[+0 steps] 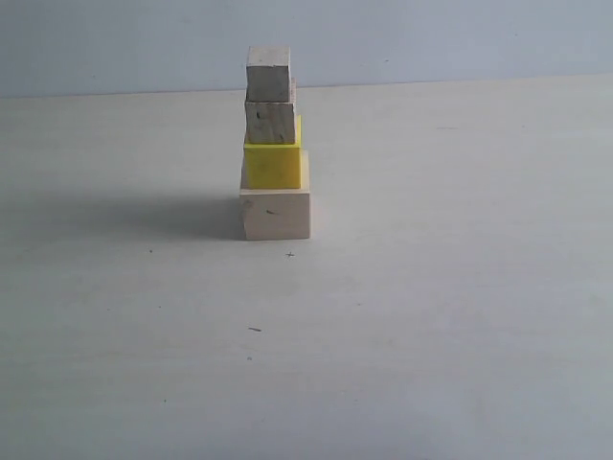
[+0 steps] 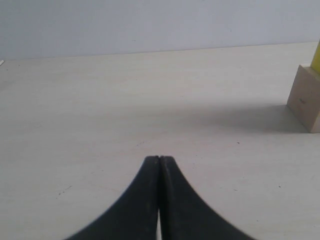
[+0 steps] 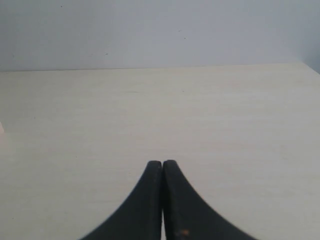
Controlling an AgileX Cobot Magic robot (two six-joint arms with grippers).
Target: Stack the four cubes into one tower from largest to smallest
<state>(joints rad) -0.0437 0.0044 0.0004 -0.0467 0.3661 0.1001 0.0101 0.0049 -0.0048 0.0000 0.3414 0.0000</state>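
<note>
The left gripper (image 2: 159,159) and right gripper (image 3: 162,162) are pressed together, empty, and held well apart from the tower (image 1: 274,144), so that nothing is nudged, which is stood far-centre on the table (image 1: 431,316), largest cube (image 1: 276,214) lowest, then yellow cube (image 1: 273,165), grainy cube (image 1: 270,122), smallest cube (image 1: 268,74).

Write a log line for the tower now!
tower: complete | bottom up: largest pale cube, yellow cube, grainy wood cube, smallest cube | left gripper: shut, empty | right gripper: shut, empty
</note>
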